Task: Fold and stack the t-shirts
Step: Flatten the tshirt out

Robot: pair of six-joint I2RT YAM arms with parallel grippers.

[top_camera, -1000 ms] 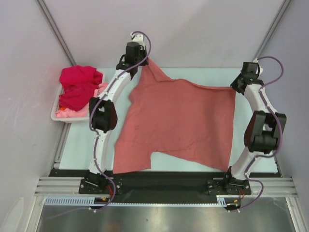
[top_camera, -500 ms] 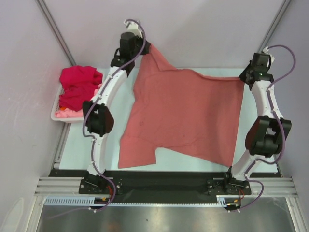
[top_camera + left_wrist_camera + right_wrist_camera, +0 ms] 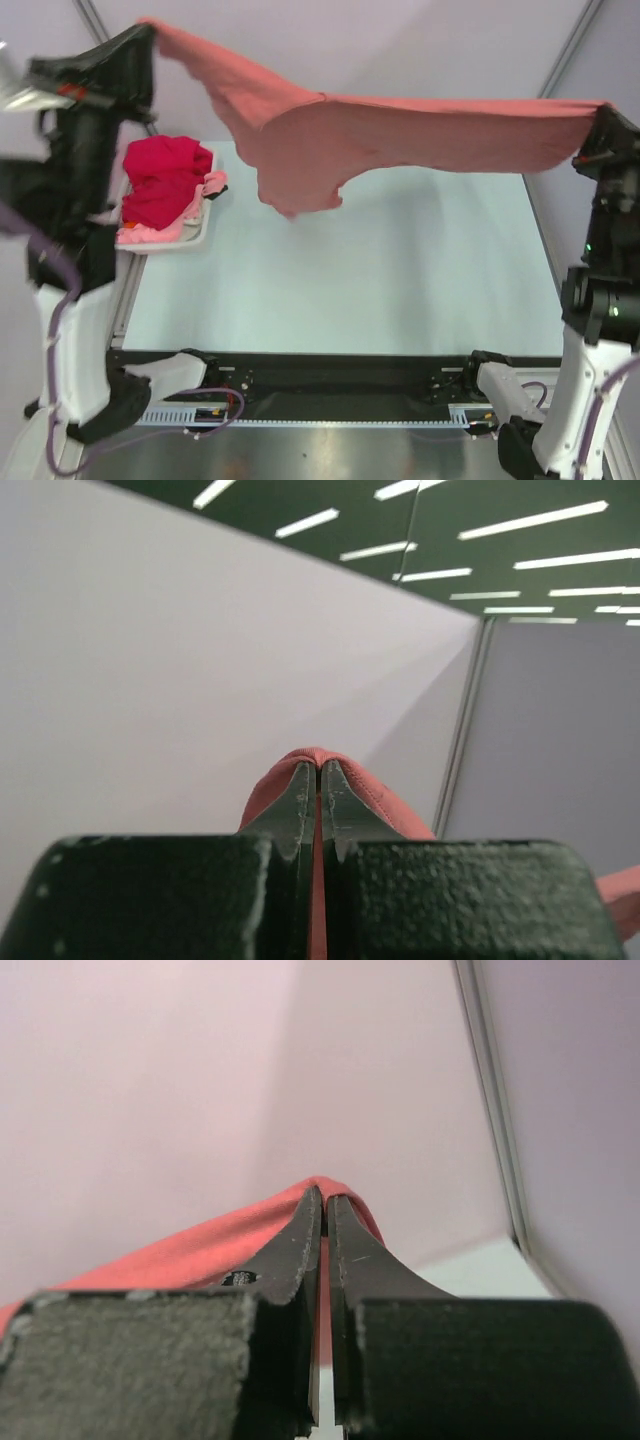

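Note:
The dusty salmon-red t-shirt [image 3: 400,130] hangs stretched in the air between both arms, high above the table. My left gripper [image 3: 148,30] is shut on its left corner; in the left wrist view the cloth [image 3: 370,795] wraps over the closed fingertips [image 3: 303,785]. My right gripper [image 3: 603,112] is shut on the right corner; the cloth [image 3: 180,1250] shows in the right wrist view, pinched at the tips. A bright crimson t-shirt [image 3: 165,180] and a light pink t-shirt [image 3: 150,233] lie bunched in the basket at the left.
The white plastic basket [image 3: 205,225] stands at the table's left edge. The pale table top [image 3: 350,280] lies under the hanging shirt. Grey walls enclose the back and sides.
Both arms have risen sharply, lifting the salmon-red shirt off the table, where it lay spread; it now hangs in the air between the grippers.

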